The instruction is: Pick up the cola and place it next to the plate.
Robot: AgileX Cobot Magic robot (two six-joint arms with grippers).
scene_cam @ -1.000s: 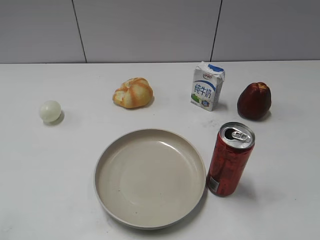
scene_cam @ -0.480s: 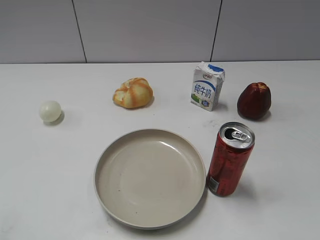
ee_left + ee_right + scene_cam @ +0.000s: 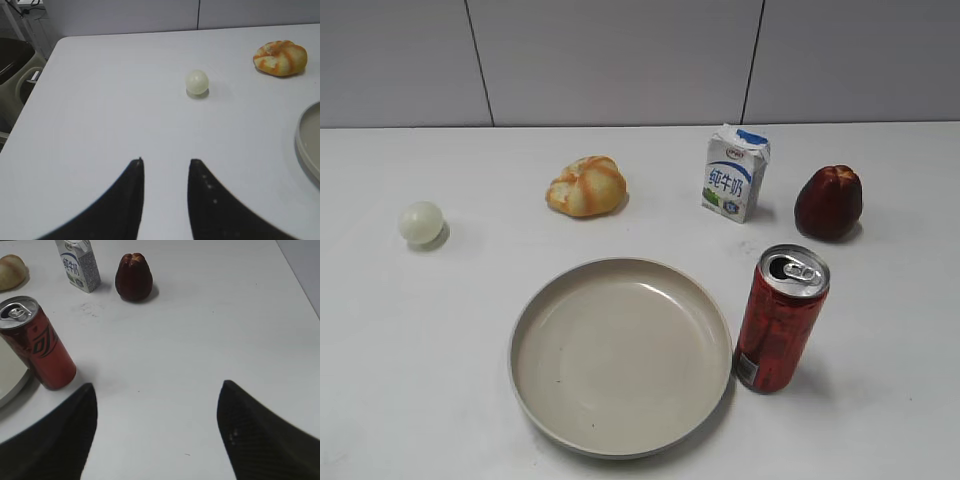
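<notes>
where the white table (image 3: 400, 380) runs back to the grey panelled wall (image 3: 620, 60), wide bare surface is left along the front and both sides. the cola (image 3: 780, 318), a tall slim red metal can with a silver top and pull tab, is seen upright just beside the right rim of the plate (image 3: 535, 400), close enough that contact cannot be judged. the plate is round, shallow, beige and smooth, with a raised rim. behind it are set a lumpy golden bread roll (image 3: 586, 186), a small milk carton (image 3: 734, 172) and a dark red ridged fruit (image 3: 828, 202), each well apart; a pale glossy ball (image 3: 421, 222) is found far left. the left gripper (image 3: 165, 172) is held empty with only a narrow gap, near the table's left edge. the right gripper (image 3: 157, 405) is spread wide, released, over bare table right of the can.
</notes>
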